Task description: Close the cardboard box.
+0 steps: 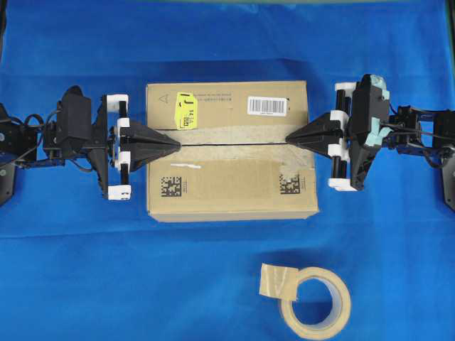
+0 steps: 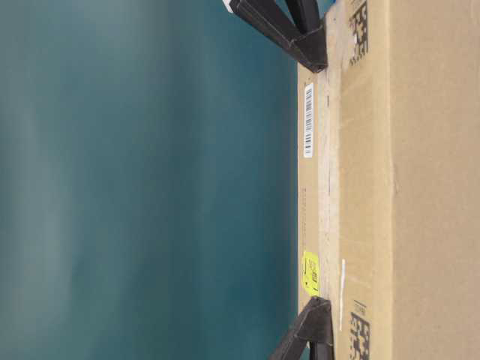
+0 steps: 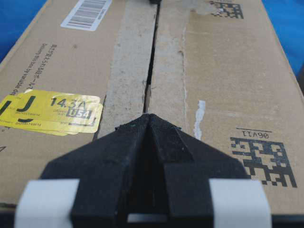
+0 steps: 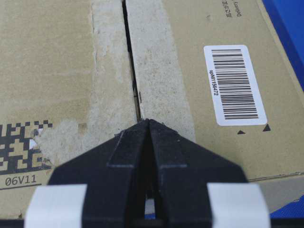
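Note:
The cardboard box point(image 1: 234, 186) lies in the middle of the blue cloth with its two long flaps folded down flat, meeting along a thin dark seam point(image 1: 234, 144). A yellow sticker point(image 1: 186, 111) and a barcode label point(image 1: 268, 106) sit on the far flap. My left gripper point(image 1: 178, 144) is shut, its tip resting on the seam at the box's left end. From the opposite side my right gripper point(image 1: 286, 138) is shut too, tip on the seam at the right end. Both wrist views show the seam point(image 3: 152, 61) point(image 4: 131, 66) running straight away from the joined fingertips point(image 3: 142, 122) point(image 4: 142, 127).
A beige tape roll point(image 1: 316, 302) with a loose tab lies on the cloth near the front edge, right of centre. The blue cloth point(image 1: 71, 270) covers the whole table around the box.

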